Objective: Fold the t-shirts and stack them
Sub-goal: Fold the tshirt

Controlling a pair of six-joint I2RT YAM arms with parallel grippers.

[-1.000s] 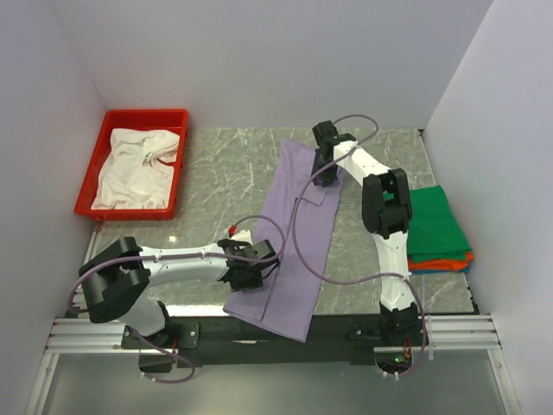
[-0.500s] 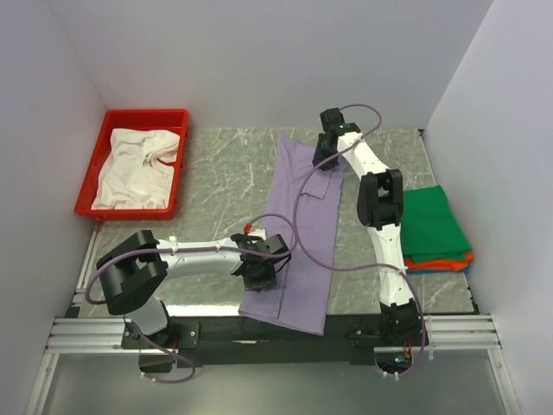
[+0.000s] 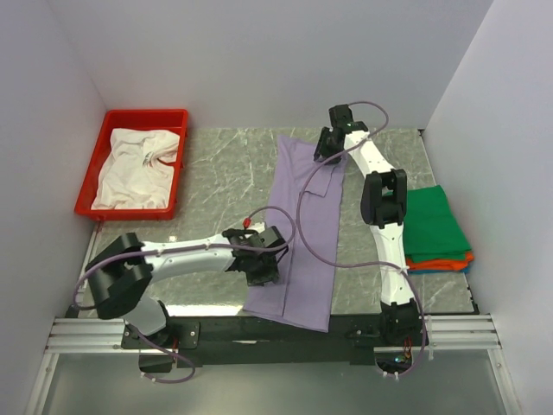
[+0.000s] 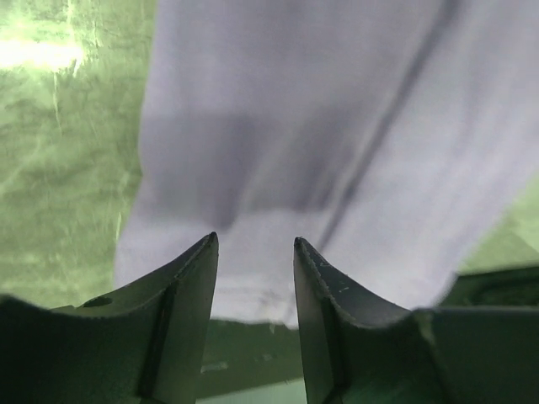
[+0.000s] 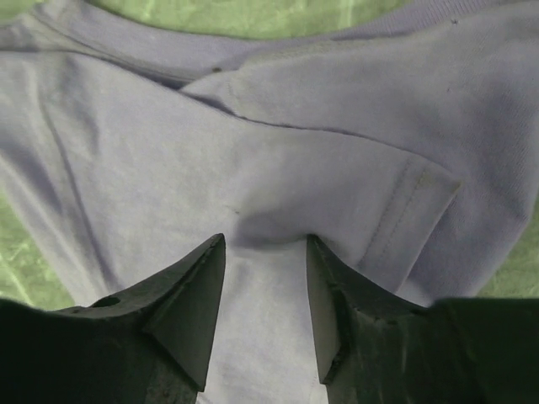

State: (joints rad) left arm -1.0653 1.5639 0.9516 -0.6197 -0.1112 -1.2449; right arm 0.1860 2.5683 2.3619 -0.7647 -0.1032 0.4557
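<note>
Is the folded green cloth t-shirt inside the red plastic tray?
No, the folded green cloth t-shirt tops the right-hand stack; the red plastic tray holds a white shirt.

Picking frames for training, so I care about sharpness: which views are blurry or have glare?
Left wrist view: the purple shirt is soft and blurred, with a bright glare patch on the table at upper left. Right wrist view: sharp, stitching readable. Top view: sharp, mild sheen at the table's near edge.

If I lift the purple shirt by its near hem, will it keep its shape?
Probably not: the purple shirt looks thin and floppy, its hem hanging over the table edge. Likely light; may slide on that smooth top.
</note>
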